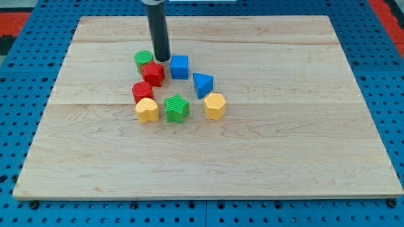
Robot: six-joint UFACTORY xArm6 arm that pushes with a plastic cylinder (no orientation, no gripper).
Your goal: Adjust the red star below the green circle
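Note:
The red star (153, 74) lies on the wooden board (284, 139), touching the green circle (143, 60), which sits just up and to the view's left of it. My tip (162, 59) stands just above the red star's upper right edge, between the green circle and the blue cube (180, 67).
A red cylinder (142, 92) lies below the star, with a yellow heart (147, 110) under it. A green star (177, 108), a yellow hexagon (215, 106) and a blue triangle (202, 84) lie to the view's right. A blue pegboard surrounds the board.

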